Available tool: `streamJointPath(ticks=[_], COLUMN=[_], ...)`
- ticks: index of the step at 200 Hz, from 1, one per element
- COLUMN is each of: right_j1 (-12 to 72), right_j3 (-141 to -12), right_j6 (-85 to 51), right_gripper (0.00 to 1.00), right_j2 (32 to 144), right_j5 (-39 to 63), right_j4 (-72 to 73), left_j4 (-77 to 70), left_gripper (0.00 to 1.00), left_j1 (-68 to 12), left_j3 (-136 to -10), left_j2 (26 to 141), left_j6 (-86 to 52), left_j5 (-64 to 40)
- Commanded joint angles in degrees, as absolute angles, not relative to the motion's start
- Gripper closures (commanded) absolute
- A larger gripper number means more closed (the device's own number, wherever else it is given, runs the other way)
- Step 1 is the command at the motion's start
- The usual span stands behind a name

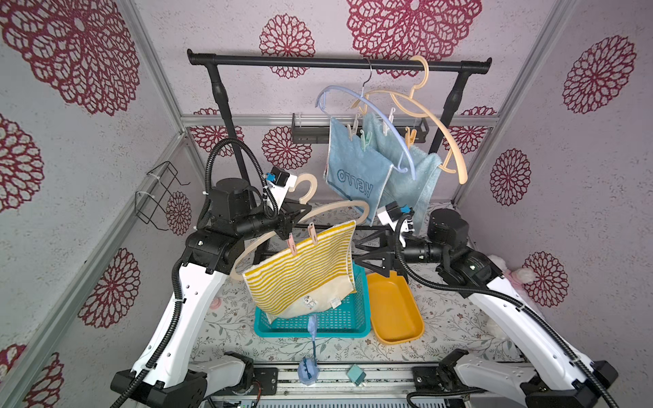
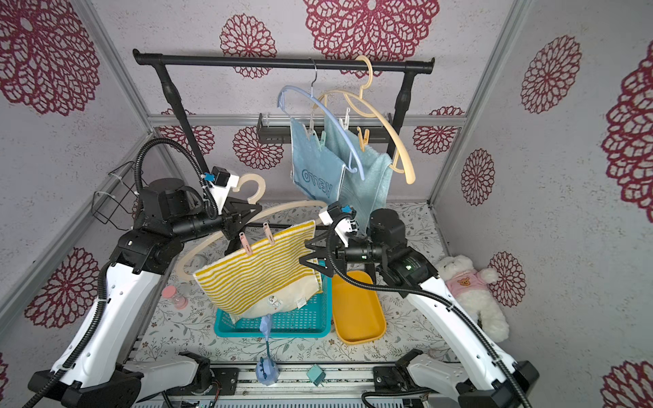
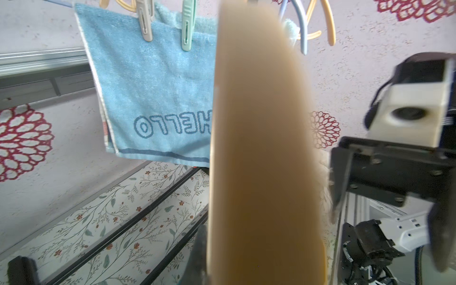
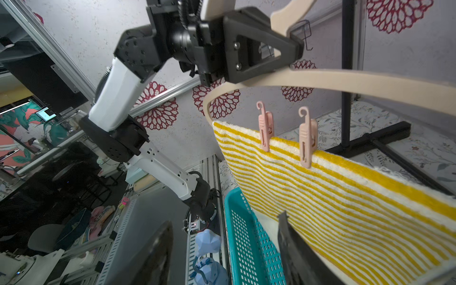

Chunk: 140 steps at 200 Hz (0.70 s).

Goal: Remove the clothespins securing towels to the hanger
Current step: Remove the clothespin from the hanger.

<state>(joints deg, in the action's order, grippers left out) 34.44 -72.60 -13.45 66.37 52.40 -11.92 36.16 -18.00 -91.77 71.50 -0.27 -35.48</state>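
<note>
Hanger (image 3: 261,148) blurred close-up, hiding HELLO towel (image 3: 153,86) edge.

A teal basket (image 1: 346,326) sits just beside a yellow tub (image 1: 392,307), with a white plush bear (image 2: 470,286) near the wall.

Crimson-flowered pale walls (image 1: 229,28), leafy-patterned floor (image 1: 447,326)
</note>
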Motion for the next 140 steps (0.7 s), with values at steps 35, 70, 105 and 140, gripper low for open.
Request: streamJointPath(ticks=[35, 70, 105, 140], right_j1=[35.13, 36.37, 37.59, 38.06], right_j3=[-79.57, -81.86, -83.62, -84.72], right_j6=[-8.66, -6.29, -4.46, -3.67], right_gripper=[0.29, 0.29, 0.29, 0.29], right_j2=[72.94, 75.87, 78.21, 80.10], right_j5=[47.49, 45.37, 43.54, 44.27], right_j4=[-9.93, -10.72, -11.50, -11.78], left_j4=[30.93, 30.70, 31.13, 32.39], left_gripper=[1.00, 1.00, 1.00, 1.00], left_j1=[-18.37, -18.73, -18.96, -19.29], left_j3=[-92.23, -92.28, -92.80, -94.07], left_j2=[71.42, 72.86, 74.38, 75.44], left_j6=[-1.14, -0.45, -0.43, 0.14], left_j5=[-45.62, -49.63, -51.35, -52.36])
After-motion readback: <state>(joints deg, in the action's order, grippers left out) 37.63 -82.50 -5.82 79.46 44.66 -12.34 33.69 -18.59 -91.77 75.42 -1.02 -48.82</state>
